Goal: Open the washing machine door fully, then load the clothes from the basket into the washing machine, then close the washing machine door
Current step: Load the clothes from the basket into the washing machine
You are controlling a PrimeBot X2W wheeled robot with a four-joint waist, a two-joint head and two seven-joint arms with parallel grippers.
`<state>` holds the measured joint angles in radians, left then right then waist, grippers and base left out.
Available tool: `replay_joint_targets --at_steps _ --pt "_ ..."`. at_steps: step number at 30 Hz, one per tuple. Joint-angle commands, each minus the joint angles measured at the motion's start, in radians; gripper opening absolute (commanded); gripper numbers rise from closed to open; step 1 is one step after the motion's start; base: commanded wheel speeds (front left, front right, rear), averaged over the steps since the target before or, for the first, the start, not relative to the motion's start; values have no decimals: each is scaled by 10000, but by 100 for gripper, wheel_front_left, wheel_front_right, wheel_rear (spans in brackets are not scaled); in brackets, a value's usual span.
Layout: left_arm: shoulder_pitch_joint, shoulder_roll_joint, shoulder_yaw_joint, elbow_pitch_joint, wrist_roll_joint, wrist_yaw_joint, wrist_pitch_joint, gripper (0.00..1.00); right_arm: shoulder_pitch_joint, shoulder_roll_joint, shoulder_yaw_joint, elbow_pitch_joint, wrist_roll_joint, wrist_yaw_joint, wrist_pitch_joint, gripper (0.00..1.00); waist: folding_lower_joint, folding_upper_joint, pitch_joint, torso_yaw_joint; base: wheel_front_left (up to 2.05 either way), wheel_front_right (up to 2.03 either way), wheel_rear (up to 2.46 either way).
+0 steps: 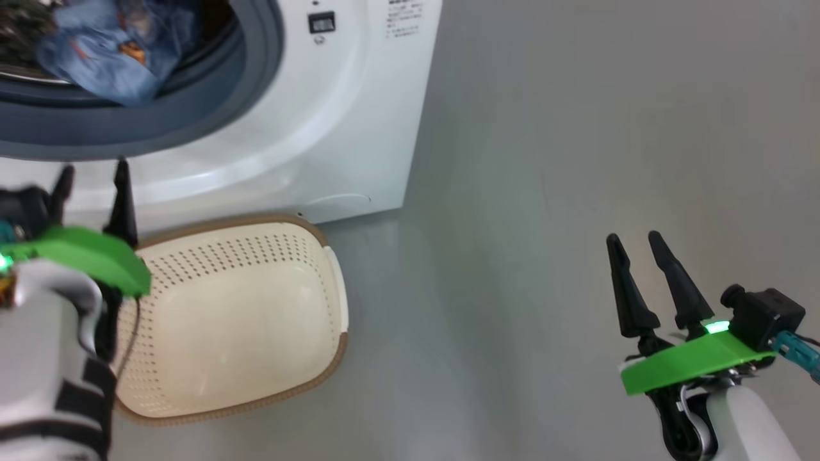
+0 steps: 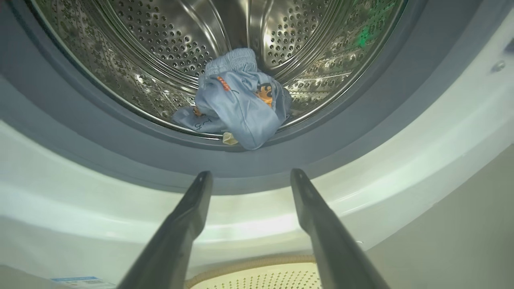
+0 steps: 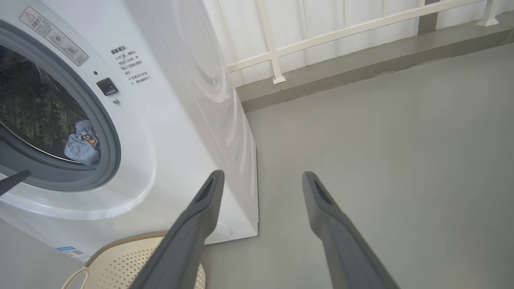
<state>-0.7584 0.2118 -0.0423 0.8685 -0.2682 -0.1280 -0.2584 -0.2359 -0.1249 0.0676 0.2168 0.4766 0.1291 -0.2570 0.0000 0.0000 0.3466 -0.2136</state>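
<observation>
Lying in the washing machine (image 2: pixel 441 132) drum: the clothes (image 2: pixel 241 104).

Grey floor (image 3: pixel 381 160), white railing (image 3: pixel 341 32) on raised grey ledge (image 3: pixel 361 60)

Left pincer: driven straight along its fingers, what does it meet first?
Most likely the lower lip of the grey-blue rubber seal of the big white washing machine. The open left pincer aims just under the light blue orange-printed clothes lying just inside. Depth is unclear.
</observation>
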Motion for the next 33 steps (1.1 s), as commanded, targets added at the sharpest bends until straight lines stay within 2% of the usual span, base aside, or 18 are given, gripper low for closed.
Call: replay_joint_targets --at_steps 1,21,33 --pt "405 284 399 -480 63 4 -33 100 302 -136 153 -164 -111 16 -48 100 0 0 -358 268 0 0 0" --pt "4617 -631 1491 -3741 720 -23 -34 100 1400 -666 -29 34 -120 16 -48 100 0 0 -2119 827 0 0 0" --pt "6653 -1102 1935 -5611 900 -25 -34 100 1948 -763 -293 17 -84 16 -48 100 0 0 -2571 916 0 0 0"
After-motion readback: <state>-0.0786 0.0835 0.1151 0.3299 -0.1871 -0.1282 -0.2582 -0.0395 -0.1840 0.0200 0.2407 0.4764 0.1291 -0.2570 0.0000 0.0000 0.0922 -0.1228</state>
